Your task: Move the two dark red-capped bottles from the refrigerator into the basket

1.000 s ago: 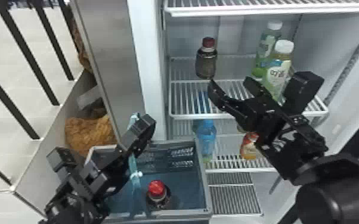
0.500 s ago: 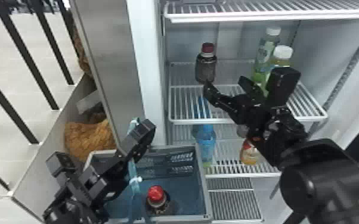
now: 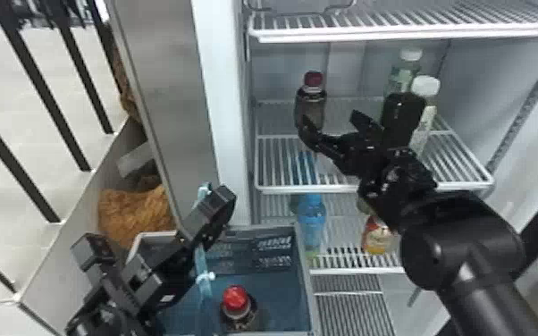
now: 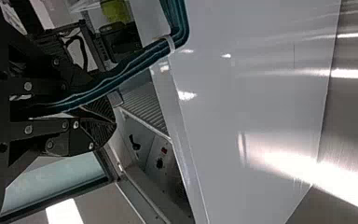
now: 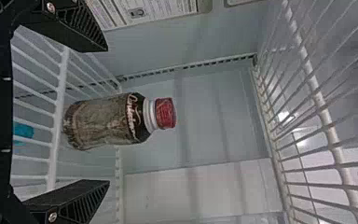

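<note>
Jaws of the right gripper (image 3: 329, 117) stand wide apart, empty; those of the left gripper (image 3: 210, 237) hold nothing. Refrigerator (image 3: 223, 111): one dark red-capped bottle (image 3: 312, 100) upright on a shelf (image 3: 375, 185), near the right gripper. Basket (image 3: 306, 286): a second red-capped bottle (image 3: 237, 300) inside.

The refrigerator's middle white wire shelf (image 3: 460, 184) carries a dark red-capped bottle (image 3: 312, 102) upright toward its left side and two white-capped bottles, one (image 3: 403, 73) just behind the other (image 3: 425, 87), toward the right. On the wire shelf below (image 3: 353, 270) stand a blue bottle (image 3: 312, 223) and, to its right, an orange-bottomed bottle (image 3: 376, 237). The blue-grey basket (image 3: 307, 286) holds another dark red-capped bottle (image 3: 237, 304), cap up.
</note>
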Motion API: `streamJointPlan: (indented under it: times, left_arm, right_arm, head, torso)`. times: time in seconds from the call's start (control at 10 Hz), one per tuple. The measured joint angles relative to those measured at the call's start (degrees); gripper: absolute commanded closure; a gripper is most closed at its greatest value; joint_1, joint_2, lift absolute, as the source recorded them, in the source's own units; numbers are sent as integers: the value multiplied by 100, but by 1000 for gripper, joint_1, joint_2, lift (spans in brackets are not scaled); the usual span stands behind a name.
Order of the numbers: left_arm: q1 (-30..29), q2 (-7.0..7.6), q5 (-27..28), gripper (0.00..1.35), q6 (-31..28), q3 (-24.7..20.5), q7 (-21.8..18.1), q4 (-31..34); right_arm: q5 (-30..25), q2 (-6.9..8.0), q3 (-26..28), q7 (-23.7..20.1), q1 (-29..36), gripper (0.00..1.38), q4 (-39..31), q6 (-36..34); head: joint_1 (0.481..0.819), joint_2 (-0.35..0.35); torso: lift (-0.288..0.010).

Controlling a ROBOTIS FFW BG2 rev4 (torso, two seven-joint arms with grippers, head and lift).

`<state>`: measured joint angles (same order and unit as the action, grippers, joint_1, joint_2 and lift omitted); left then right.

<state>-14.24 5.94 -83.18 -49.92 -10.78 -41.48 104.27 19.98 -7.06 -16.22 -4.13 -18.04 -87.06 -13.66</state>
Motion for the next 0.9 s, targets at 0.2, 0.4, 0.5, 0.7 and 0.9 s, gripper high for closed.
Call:
streamJointPlan:
  times: [0.2,0.4,0.5,0.7,0.9]
  left_arm:
    - [22,4,0,1193,0,14,0,0]
    - [44,12,0,1193,0,18,0,0]
    - [50,12,0,1193,0,24,-1,-6]
    - [71,18,0,1194,-2,39,-1,-24]
    - [88,29,0,1193,-4,56,-1,-36]
  right_arm:
    - [1,47,-89,18,-274,84,343,15]
    - [1,84,-178,42,-493,84,681,16]
    - [1,96,-226,70,-590,84,808,16]
    - [-19,125,-327,118,-820,84,1107,16]
    - [-53,155,-386,203,-1021,96,1387,16]
  head:
    - [624,40]
    - [622,43]
    - [622,44]
    - [619,47]
    - [615,44]
  torso:
    - [-34]
    - [-34]
    - [-34]
    - [-34]
    - [-34]
